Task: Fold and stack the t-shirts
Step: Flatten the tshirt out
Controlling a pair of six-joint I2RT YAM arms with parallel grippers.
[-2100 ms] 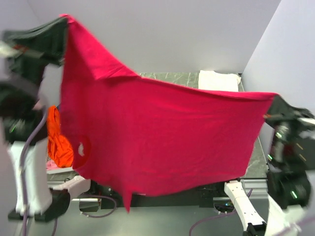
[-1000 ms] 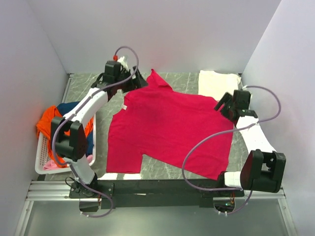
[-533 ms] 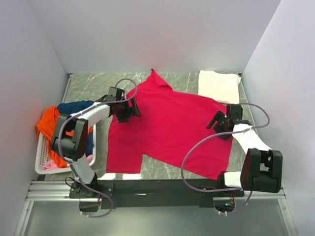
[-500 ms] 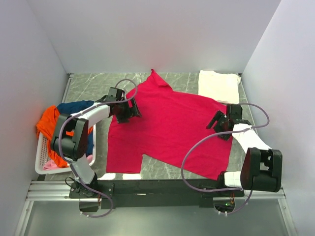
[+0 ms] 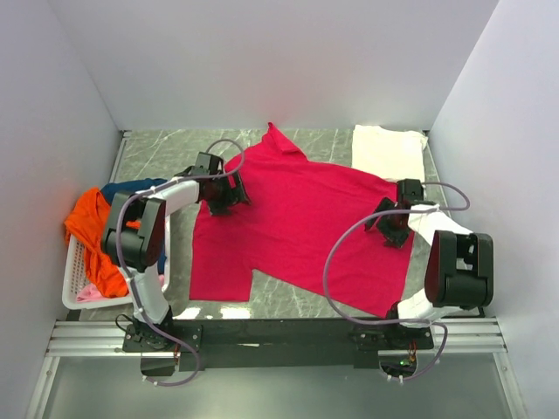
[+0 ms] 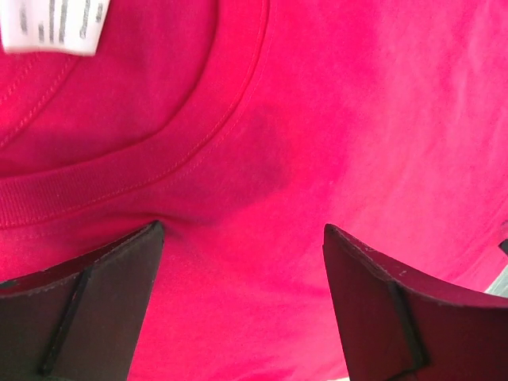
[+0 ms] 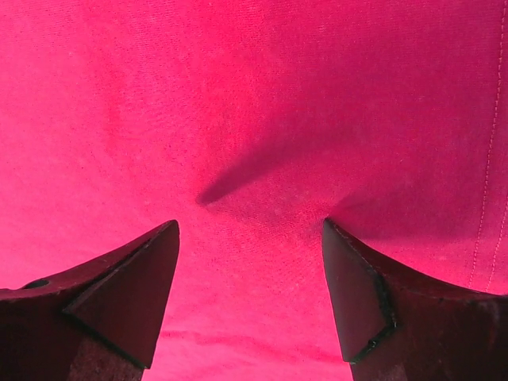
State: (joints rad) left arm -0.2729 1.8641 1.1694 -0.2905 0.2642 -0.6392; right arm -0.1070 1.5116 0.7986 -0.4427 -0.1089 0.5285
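Note:
The crimson-pink t-shirt (image 5: 297, 218) lies spread flat across the middle of the table, one sleeve pointing to the back. My left gripper (image 5: 220, 196) rests low on its left edge at the neck. In the left wrist view the ribbed collar (image 6: 119, 171) and white neck label (image 6: 51, 28) lie just ahead of the gripper (image 6: 242, 238), which is open on the cloth. My right gripper (image 5: 389, 225) sits on the shirt's right part. Its jaws (image 7: 250, 230) are also open, tips pressing a small crease into the cloth. A cream-white t-shirt (image 5: 389, 153) lies folded at the back right.
A white slatted basket (image 5: 77, 288) stands at the table's left edge, with an orange shirt (image 5: 92, 236), a navy one (image 5: 122, 188) and a bit of pale pink (image 5: 87, 295) in it. Grey walls close in on three sides.
Two seconds ago the shirt hung in the air between both arms; it now lies flat. Over the last second both grippers came down from its far corners onto the cloth.

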